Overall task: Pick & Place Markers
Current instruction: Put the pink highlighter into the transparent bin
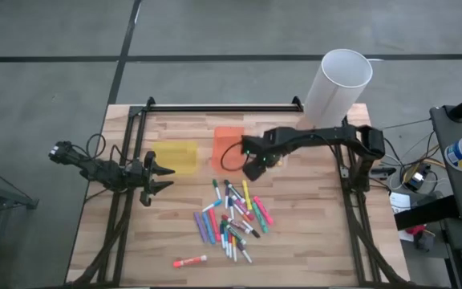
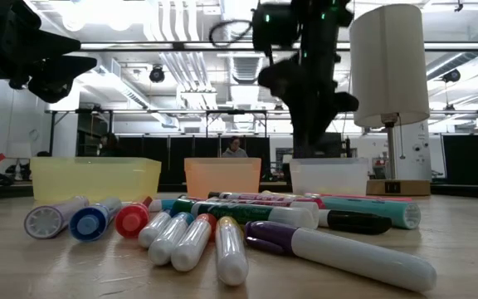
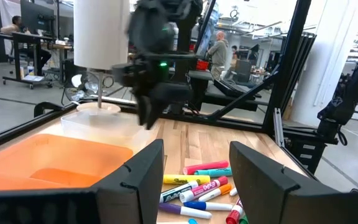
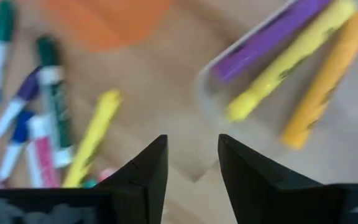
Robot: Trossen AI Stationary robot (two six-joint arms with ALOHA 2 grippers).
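Over the clear bin [image 4: 272,81] the right hand [image 1: 257,167] is hanging with its fingers parted and nothing between them, three markers [image 4: 291,56] already lying in that bin beneath it. Spread across the middle of the surface [image 1: 311,241], the main pile of markers [image 1: 233,218] is lying toward the front edge from this hand, most long axes running roughly front to back, one red-and-white marker [image 1: 189,261] lying apart crosswise. Waiting beside the yellow bin [image 1: 176,156], the left hand [image 1: 160,178] is holding its fingers wide and empty. Right looks nearer the pile's top markers.
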